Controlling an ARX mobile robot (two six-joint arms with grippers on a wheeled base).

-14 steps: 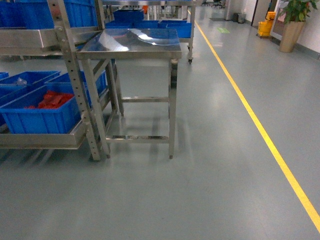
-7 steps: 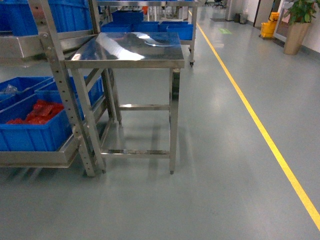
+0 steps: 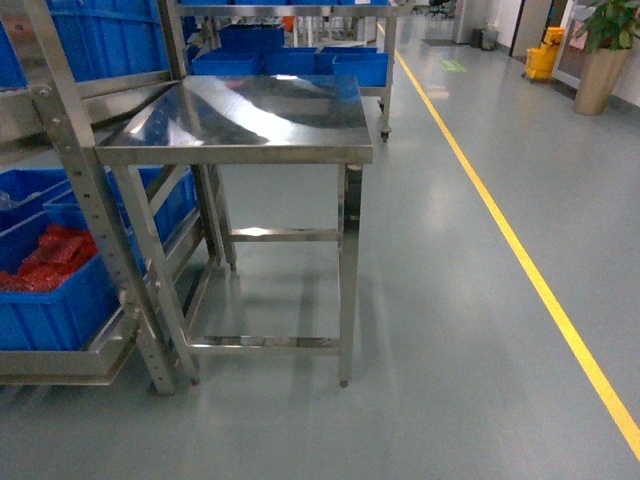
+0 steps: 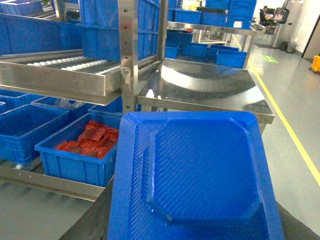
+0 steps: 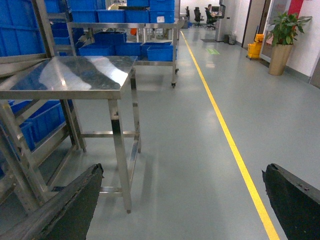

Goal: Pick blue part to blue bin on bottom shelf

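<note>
The blue part (image 4: pixel 195 170), a flat ribbed tray with a raised eight-sided middle, fills the lower half of the left wrist view. My left gripper (image 4: pixel 195 227) is shut on it, its dark fingers (image 4: pixel 95 220) showing at both lower corners. On the bottom shelf (image 4: pixel 45 179) stand blue bins: one (image 4: pixel 82 152) holds red parts, an empty one (image 4: pixel 25 125) is left of it. From the head camera, the bottom shelf (image 3: pixel 50 362) and the bin of red parts (image 3: pixel 45 295) are at the left edge. My right gripper (image 5: pixel 182 200) is open over bare floor. Neither gripper shows in the head view.
A square steel table (image 3: pixel 240 115) stands right beside the rack's upright post (image 3: pixel 95 210). A roller-track level (image 4: pixel 60 70) hangs above the bottom bins. A yellow floor line (image 3: pixel 520 260) runs along the right. More blue bins (image 3: pixel 290 62) and a potted plant (image 3: pixel 605 45) lie farther back.
The head view has moved forward: the steel table has grown larger and nearer, and the rack with its bins has slid toward the left edge.
</note>
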